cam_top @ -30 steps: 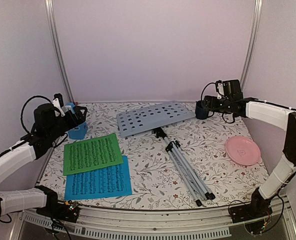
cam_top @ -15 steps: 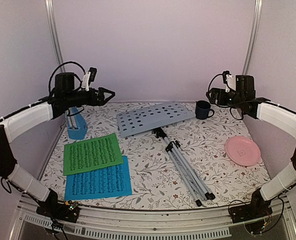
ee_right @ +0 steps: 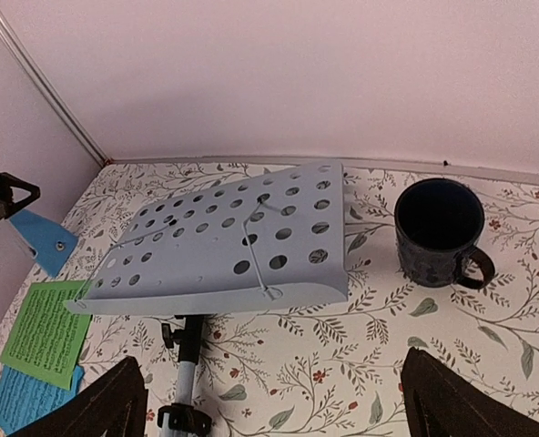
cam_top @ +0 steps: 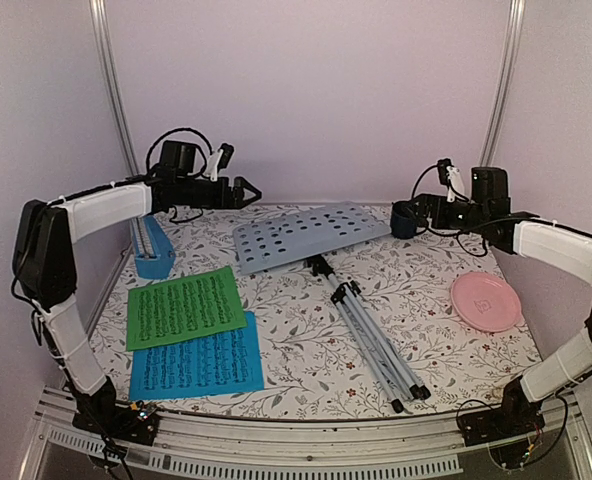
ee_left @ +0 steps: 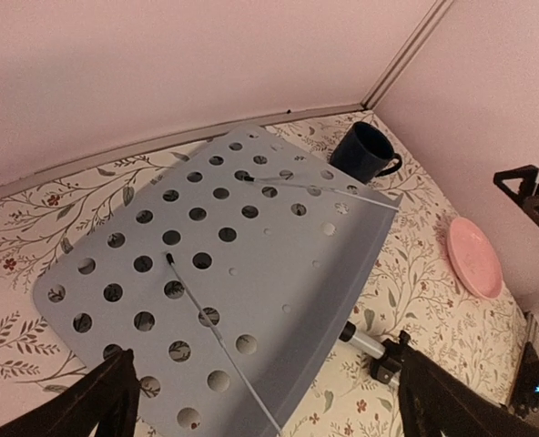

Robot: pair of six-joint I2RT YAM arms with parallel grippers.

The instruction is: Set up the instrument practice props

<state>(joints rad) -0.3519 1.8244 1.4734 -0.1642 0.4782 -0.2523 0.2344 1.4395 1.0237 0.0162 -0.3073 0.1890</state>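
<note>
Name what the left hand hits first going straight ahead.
Likely the music stand's perforated desk, lying right ahead of the open left hand; height is unclear, so it might pass over.

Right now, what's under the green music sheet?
The green sheet overlaps the blue sheet along its near edge; the blue one's top strip is tucked beneath. How far it reaches, or anything else under there, the paper hides.

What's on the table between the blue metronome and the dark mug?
The music stand's perforated desk. The top view shows it lying across the stretch from the metronome to the mug.
</note>
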